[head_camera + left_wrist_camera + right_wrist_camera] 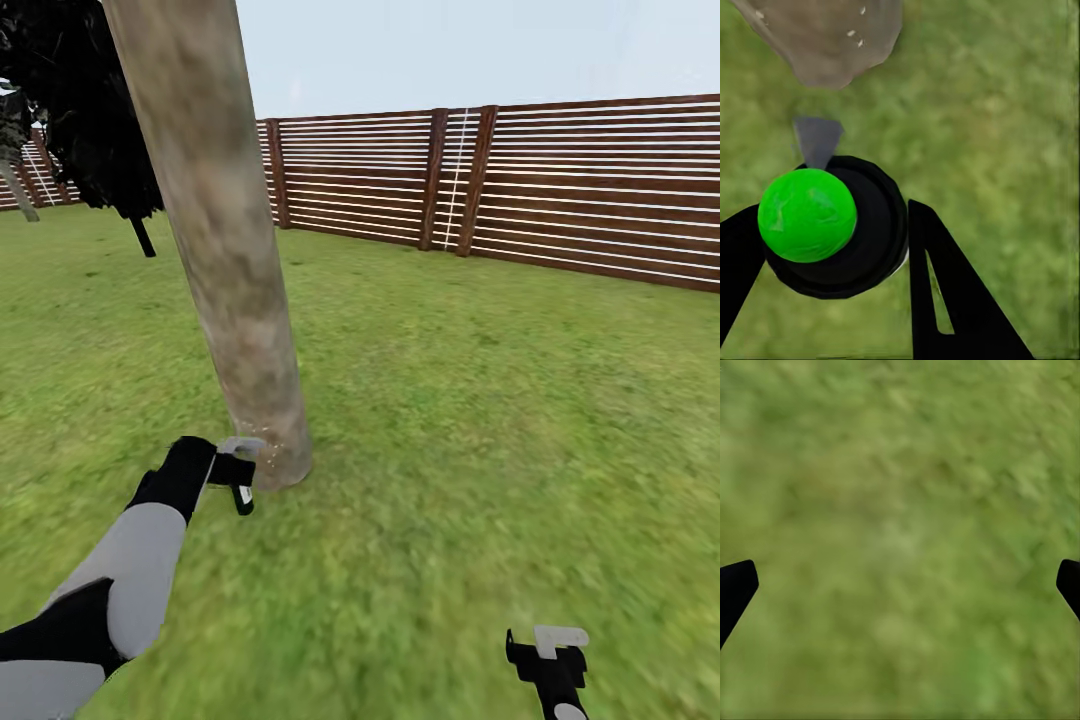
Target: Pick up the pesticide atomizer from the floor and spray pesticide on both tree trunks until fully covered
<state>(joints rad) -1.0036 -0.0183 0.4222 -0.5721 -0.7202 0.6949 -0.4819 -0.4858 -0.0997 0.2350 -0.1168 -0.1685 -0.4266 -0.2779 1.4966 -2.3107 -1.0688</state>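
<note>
My left arm reached low so my left gripper, clamped around the pesticide atomizer, kept its nozzle just beside the foot of the tree trunk, where white specks of pesticide dotted the bark. Beyond lay open grass and the wooden fence, nothing blocking; my right gripper hung spread and empty
</note>
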